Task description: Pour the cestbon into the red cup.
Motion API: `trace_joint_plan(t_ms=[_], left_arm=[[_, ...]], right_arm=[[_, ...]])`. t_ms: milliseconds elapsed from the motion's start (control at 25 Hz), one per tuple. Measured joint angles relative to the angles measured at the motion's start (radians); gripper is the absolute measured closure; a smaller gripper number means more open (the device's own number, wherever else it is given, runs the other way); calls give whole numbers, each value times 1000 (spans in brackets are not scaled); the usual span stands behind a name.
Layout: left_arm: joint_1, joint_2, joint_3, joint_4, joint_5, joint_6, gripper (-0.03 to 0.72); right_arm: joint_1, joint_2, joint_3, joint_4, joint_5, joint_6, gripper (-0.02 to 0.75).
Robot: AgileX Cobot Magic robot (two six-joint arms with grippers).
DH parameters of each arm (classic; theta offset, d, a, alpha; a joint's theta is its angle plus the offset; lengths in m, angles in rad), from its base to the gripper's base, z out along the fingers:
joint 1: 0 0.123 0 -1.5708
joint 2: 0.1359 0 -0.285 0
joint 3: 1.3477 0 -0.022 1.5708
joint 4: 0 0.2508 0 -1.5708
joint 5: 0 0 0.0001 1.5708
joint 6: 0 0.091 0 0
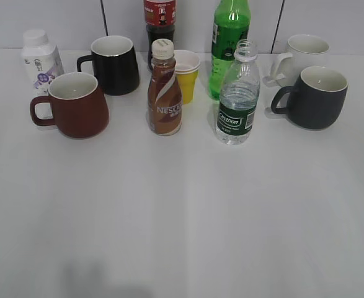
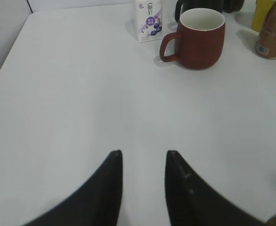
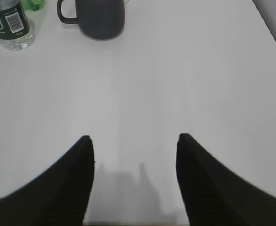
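I see the cestbon (image 1: 237, 93) as clear ribbed plastic with a dark green label lettered in white, and a white barcode patch on it from my right wrist camera. The red cup (image 1: 74, 104) is dark brick red outside, white inside. Between them the Nescafe bottle (image 1: 164, 90) is brown with cream swirls and a beige cap. Behind it I make out a yellow cup (image 1: 186, 76), a bright green bottle (image 1: 229, 43), a dark cola bottle (image 1: 159, 25) with a red label, a glossy black mug (image 1: 114, 64), a white carton (image 1: 40, 59) with purple print, a white mug (image 1: 302, 54) and a charcoal grey mug (image 1: 316, 97) with a pale interior. My gripper fingers (image 2: 105, 188) look matte black against the white table (image 1: 182, 217)
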Motion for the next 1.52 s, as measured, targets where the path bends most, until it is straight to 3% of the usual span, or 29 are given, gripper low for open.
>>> trace_joint_plan(t_ms=[400,880,1240,1520], left_arm=[[-30,38,-17,-3,-92,0,452],[-30,346,62,-140,-643,0,448],[-30,773,73,-159,-1089,0,447],[-30,1114,74,-145,-1393,0,447]], right_arm=[[0,35,-13,22,-35,0,317],[39,229,2,102,-525,-14,317],[160,487,2,103,-724,-100,317],[181,773,2,100,-946,-102,317]])
